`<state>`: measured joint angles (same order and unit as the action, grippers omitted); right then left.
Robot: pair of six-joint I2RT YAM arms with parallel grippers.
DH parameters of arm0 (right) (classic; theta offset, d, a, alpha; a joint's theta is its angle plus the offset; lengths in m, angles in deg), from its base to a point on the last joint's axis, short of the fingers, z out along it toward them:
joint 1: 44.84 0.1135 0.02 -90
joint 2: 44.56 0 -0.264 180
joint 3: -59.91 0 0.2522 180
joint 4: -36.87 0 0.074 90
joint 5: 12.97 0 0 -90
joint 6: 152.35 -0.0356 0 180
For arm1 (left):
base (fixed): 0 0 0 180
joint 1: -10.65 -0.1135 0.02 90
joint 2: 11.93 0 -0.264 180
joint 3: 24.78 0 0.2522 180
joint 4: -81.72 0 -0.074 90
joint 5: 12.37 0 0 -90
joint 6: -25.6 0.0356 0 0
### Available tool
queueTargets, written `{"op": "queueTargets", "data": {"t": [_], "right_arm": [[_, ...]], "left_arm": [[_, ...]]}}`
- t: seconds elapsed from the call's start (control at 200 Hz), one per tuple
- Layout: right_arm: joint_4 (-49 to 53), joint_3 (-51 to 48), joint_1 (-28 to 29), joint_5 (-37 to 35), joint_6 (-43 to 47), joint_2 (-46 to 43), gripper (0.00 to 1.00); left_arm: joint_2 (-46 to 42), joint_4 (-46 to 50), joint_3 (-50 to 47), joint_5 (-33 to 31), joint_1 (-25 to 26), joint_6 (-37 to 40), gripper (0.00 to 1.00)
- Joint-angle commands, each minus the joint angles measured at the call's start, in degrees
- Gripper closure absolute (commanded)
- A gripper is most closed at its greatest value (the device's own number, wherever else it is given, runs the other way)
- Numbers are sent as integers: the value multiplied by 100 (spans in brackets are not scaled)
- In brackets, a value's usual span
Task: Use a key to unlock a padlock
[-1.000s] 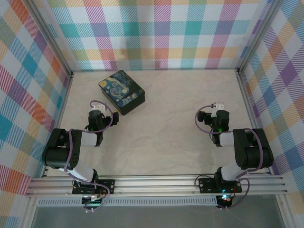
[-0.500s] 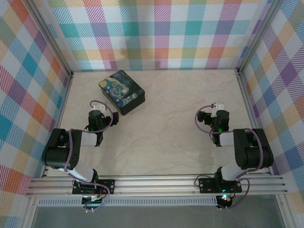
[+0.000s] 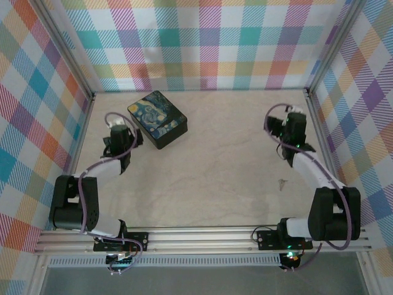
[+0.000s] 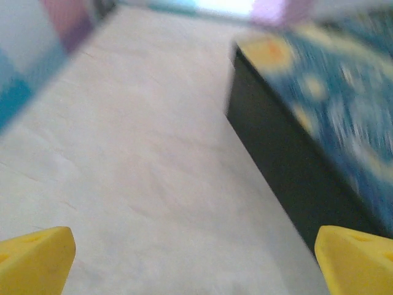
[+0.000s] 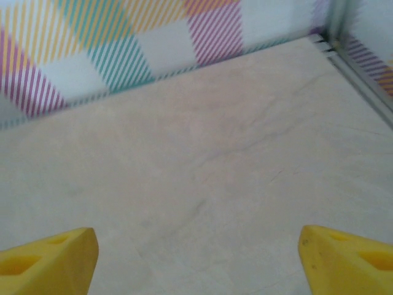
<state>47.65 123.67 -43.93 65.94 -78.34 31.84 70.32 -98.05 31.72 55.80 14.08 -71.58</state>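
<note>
Top external puts the padlock (image 3: 282,182) as a tiny pale speck on the bare tabletop (image 3: 215,178), right of centre and just left of my right forearm (image 3: 312,167). My right fingers (image 5: 49,258) are spread wide and hold nothing. They point toward the far right corner, where the wall (image 5: 123,55) meets the tabletop, so the padlock lies behind them, back toward my base. My left fingers (image 4: 37,258) are spread and empty too, with the tin (image 4: 319,123) just to their right, and they sit well apart from the padlock, across the tabletop. The right arm is clearly the nearer one. I judge the next move calls for that arm to fold back and turn its fingers down over the speck. The padlock's long axis seems to run near to far, but it is too small for me to be sure.
</note>
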Motion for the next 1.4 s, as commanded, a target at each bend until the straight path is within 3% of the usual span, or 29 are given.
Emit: {"op": "queueTargets", "data": {"t": [0.0,0.05,0.135,0.38,0.725,1.395], "right_arm": [[2753,279,-89,-198,-1557,149,29],[2859,165,-111,-3,-1739,68,37],[3196,-6,-270,115,-1977,-122,39],[3964,-531,-908,551,-2008,-377,38],[3877,-989,-1005,994,-2347,-332,48],[3600,-1222,-1032,628,-2232,350,61]], "left_arm": [[-130,2477,869,-1172,-95,-1162,0],[-67,3368,1210,-1016,-80,-1589,0],[-123,4423,1604,-936,74,-2160,0],[-744,5918,2070,-670,948,-2578,0],[-1064,6170,2211,142,1117,-2552,0],[-902,6293,2713,320,1117,-2287,1]]}}
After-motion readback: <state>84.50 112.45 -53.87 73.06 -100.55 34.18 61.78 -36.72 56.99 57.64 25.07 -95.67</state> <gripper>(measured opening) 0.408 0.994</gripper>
